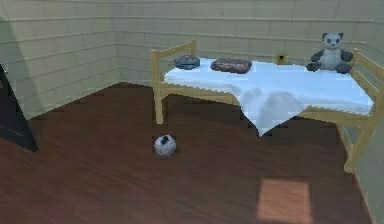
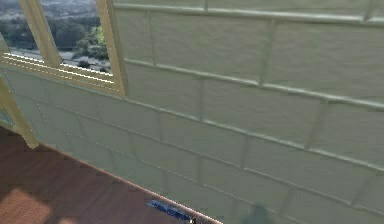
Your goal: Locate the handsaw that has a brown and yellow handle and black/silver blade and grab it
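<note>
A thin, elongated blue and dark thing (image 2: 170,209) lies flat on the wooden floor at the foot of the pale green panelled wall, near the arm side view's bottom edge. Its shape is too small to name. On the bed in the forward view lie a flat brown thing (image 1: 231,65) and a dark round thing (image 1: 187,62), both at the bed's left end.
A wooden-framed bed (image 1: 158,82) with a white sheet stands against the far wall, with a panda plush (image 1: 331,53) at its right end. A small black-and-white ball (image 1: 165,146) rests on the floor before it. A dark panel (image 1: 14,112) leans at the left edge. A window (image 2: 70,35) is set in the side wall.
</note>
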Available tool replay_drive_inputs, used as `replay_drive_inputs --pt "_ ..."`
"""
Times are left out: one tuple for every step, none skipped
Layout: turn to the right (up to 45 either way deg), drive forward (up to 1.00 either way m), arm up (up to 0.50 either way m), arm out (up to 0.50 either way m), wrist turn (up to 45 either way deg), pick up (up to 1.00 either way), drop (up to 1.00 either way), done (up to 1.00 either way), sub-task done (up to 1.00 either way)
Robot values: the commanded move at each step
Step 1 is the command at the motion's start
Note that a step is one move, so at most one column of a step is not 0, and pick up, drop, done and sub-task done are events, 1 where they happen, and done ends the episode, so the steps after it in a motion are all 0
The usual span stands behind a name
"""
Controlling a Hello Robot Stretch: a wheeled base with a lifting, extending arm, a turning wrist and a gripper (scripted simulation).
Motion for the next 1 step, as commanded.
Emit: replay_drive_inputs --pt "0.0 0.0 0.0 0.0 0.0 1.0 0.0 0.0 0.0"
